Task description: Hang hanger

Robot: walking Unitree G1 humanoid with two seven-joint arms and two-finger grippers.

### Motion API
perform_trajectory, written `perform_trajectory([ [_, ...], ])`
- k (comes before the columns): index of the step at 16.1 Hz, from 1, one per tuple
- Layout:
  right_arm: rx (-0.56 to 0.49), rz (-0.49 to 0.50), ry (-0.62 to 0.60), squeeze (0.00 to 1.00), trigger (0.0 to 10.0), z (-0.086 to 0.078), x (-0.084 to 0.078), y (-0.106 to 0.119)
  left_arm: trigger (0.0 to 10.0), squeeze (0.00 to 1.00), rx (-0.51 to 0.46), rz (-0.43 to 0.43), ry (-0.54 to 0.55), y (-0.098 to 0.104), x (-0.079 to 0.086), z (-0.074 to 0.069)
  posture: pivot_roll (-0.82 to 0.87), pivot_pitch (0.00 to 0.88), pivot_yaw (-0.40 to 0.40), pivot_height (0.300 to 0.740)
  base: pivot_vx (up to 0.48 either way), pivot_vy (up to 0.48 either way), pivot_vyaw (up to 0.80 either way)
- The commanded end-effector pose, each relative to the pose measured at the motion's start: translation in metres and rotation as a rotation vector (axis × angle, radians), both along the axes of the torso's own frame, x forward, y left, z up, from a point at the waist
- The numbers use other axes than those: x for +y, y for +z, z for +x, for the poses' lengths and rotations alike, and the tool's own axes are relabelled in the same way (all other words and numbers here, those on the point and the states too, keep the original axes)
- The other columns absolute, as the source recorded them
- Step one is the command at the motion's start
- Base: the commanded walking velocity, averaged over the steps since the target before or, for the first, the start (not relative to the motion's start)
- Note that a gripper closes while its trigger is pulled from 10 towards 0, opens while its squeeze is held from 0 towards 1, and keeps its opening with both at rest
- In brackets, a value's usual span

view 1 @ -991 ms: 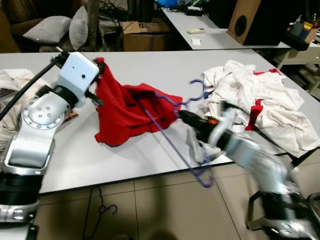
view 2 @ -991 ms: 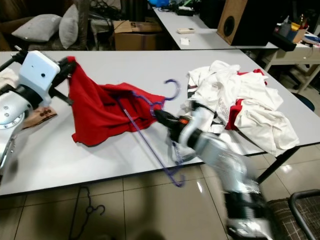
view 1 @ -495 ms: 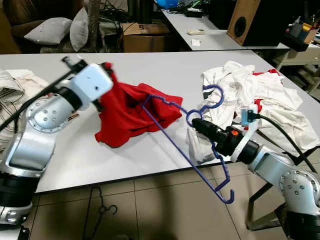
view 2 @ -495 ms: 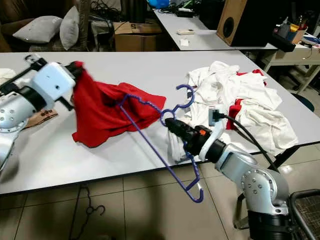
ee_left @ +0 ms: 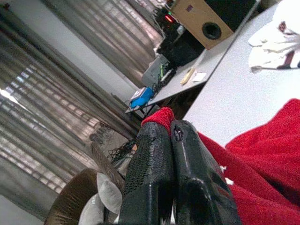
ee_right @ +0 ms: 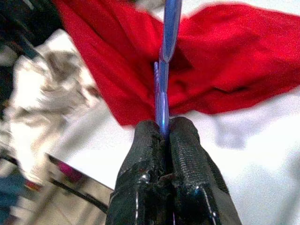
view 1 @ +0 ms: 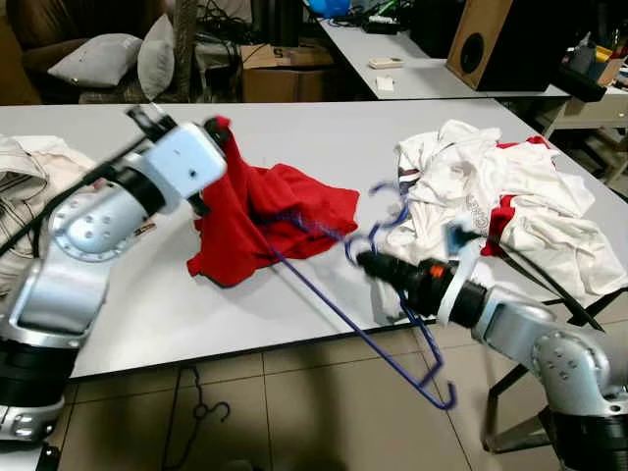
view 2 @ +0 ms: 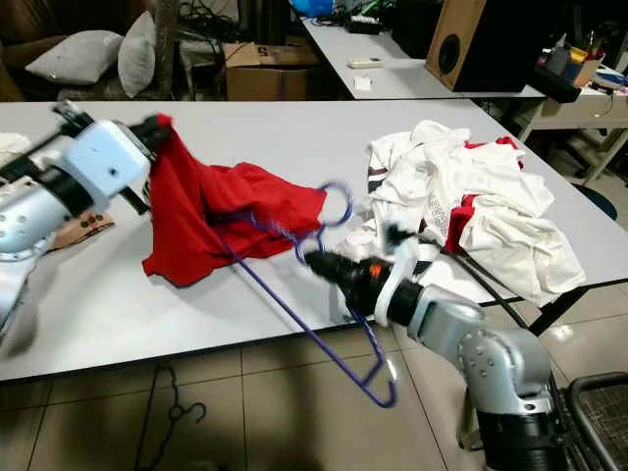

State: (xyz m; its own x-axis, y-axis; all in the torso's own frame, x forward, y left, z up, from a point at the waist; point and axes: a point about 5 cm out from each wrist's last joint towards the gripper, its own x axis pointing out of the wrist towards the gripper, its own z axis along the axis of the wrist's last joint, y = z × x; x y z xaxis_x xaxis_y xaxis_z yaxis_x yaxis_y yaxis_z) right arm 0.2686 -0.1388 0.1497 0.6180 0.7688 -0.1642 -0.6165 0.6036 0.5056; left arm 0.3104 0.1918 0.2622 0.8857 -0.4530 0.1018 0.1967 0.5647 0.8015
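A long white table (view 1: 294, 324) runs across the room, with a second desk, a wooden speaker (view 1: 496, 39) and grey cushions (view 1: 118, 54) behind it, and tiled floor in front.

The right gripper (view 1: 368, 263) sits low over the table's near edge, its two black fingers (ee_right: 187, 154) pinched tight on the blue hanger (view 1: 343, 314). The hanger's hook curls up just beside the gripper, blurred; one long wire slants back into the red cloth, and the other end hangs down past the table edge toward the floor. The left gripper (view 1: 214, 128) is raised over the left half of the table, its fingers (ee_left: 150, 159) clamped together on an upper edge of the red garment (view 1: 265, 216), so the cloth hangs from it in a peak and spreads out flat on the table toward the right.

No bins or baskets are about; the only thing holding anything is the table, which carries a heap of white clothes (view 1: 510, 206) with some red in it on the right, and pale striped fabric (view 1: 25, 177) at the far left. A dark wire hanger (view 1: 201, 412) lies on the tiles under the table.

Compared with half a second ago, the blue hanger has dropped and swung in toward the red garment, its hook now lower and nearer the cloth, and the right gripper has come a little left with it. The left gripper's hold looks unchanged.
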Motion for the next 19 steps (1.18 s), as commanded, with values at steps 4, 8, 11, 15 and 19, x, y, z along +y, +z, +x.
perform_trajectory([
  [4,-0.153,-0.089,-0.044,0.00,10.0,0.013,0.003,0.011,0.0,0.00,0.006,-0.037,-0.121,0.001,-0.018,-0.006,0.03,0.000,-0.041,0.740,0.000,0.000,0.00],
  [8,-0.227,-0.072,-0.033,0.00,10.0,0.018,0.006,0.020,0.0,0.00,0.017,-0.037,-0.152,0.000,-0.022,-0.006,0.03,0.000,-0.040,0.740,0.000,0.000,0.00],
  [11,-0.177,-0.073,0.025,0.00,10.0,0.022,0.019,0.004,0.0,0.00,0.021,-0.079,-0.227,0.001,-0.038,-0.008,0.04,0.000,-0.040,0.740,0.000,0.000,0.00],
  [15,-0.173,-0.075,0.035,0.00,10.0,0.022,0.021,0.002,0.0,0.00,0.017,-0.082,-0.233,0.002,-0.040,-0.008,0.04,0.000,-0.040,0.740,0.000,0.000,0.00],
  [19,-0.049,0.103,-0.258,0.00,10.0,0.050,0.017,-0.003,0.0,0.00,0.040,-0.121,-0.313,0.008,-0.040,-0.020,0.05,0.000,-0.046,0.740,0.000,0.000,0.00],
])
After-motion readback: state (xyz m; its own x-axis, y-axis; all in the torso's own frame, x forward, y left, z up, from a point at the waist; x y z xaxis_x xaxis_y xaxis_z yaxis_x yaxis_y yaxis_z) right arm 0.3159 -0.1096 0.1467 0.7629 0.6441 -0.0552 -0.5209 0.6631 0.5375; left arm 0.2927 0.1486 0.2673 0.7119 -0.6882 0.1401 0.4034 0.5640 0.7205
